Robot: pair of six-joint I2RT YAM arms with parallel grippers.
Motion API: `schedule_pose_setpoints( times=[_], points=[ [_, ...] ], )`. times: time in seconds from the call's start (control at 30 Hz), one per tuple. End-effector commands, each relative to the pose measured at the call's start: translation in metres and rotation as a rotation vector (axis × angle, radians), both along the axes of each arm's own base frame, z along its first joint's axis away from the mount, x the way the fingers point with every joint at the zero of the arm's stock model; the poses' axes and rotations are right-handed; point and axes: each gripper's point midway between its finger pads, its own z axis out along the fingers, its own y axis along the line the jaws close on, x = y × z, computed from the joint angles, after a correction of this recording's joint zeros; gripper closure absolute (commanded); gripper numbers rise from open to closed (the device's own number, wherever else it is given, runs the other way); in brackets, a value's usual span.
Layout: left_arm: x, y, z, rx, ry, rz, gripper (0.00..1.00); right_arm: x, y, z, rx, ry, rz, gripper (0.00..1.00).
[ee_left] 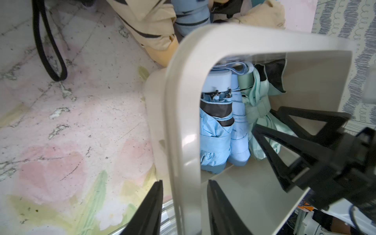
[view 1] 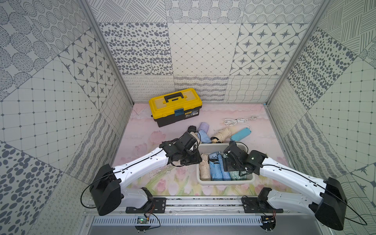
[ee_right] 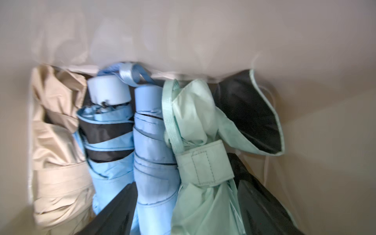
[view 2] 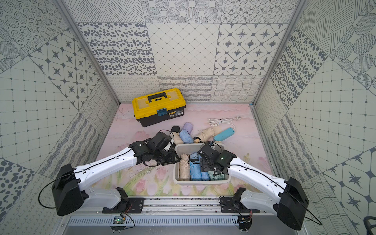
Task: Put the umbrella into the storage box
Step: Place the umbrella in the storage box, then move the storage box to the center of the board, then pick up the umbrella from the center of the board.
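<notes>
While box (ee_left: 183,101) is straddled by left gripper (ee_left: 185,182) (clamped? unclear)
right gripper (ee_left: 268,119), jaws apart, best lifted straight off umbrellas (ee_right: 152,142)

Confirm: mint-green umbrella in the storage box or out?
In. The mint-green umbrella lies inside the storage box, below its rim, beside a light-blue umbrella.

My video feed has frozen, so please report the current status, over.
Left end effector astride storage box rim, grip unclear. Right end effector open inside box. Four packed umbrellas; loose umbrellas beyond box. Nothing blocking.
</notes>
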Motion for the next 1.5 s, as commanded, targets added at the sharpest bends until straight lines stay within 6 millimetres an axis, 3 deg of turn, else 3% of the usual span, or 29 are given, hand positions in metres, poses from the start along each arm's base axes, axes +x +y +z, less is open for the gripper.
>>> schedule_pose_setpoints(
  times=[0.0,0.2,0.4,0.53,0.7,0.87,1.0,1.07,1.17,1.3,1.47],
  points=[
    [0.004,0.016,-0.006,0.111,-0.040,0.000,0.65,0.010,0.007,0.045,0.114,-0.114,-0.014,0.16],
    [0.006,0.040,-0.006,0.205,-0.088,0.029,0.79,0.023,0.002,0.087,0.221,-0.190,-0.059,0.16],
    [0.003,0.073,0.003,0.303,-0.146,0.069,0.86,0.048,-0.020,0.091,0.298,-0.156,-0.178,0.16],
    [0.001,0.104,0.007,0.349,-0.154,0.115,0.89,0.070,-0.042,0.083,0.285,-0.139,-0.289,0.13],
    [-0.006,0.135,-0.001,0.347,-0.093,0.187,0.89,0.102,-0.067,0.053,0.263,-0.094,-0.468,0.11],
    [-0.010,0.154,-0.002,0.374,-0.087,0.229,0.88,0.127,-0.058,0.032,0.252,-0.095,-0.418,0.09],
    [-0.010,0.172,-0.005,0.379,-0.077,0.274,0.87,0.136,-0.054,0.020,0.186,-0.090,-0.320,0.08],
    [-0.008,0.175,-0.005,0.362,-0.083,0.284,0.78,0.138,-0.050,0.015,0.164,-0.077,-0.261,0.08],
    [-0.005,0.172,-0.003,0.327,-0.094,0.277,0.50,0.138,-0.050,0.013,0.143,-0.059,-0.243,0.08],
    [-0.003,0.166,0.007,0.279,-0.120,0.269,0.24,0.142,-0.037,0.026,0.154,-0.090,-0.140,0.08],
    [0.000,0.164,0.029,0.208,-0.189,0.316,0.12,0.156,-0.032,0.059,0.009,-0.199,0.152,0.06]
  ],
)
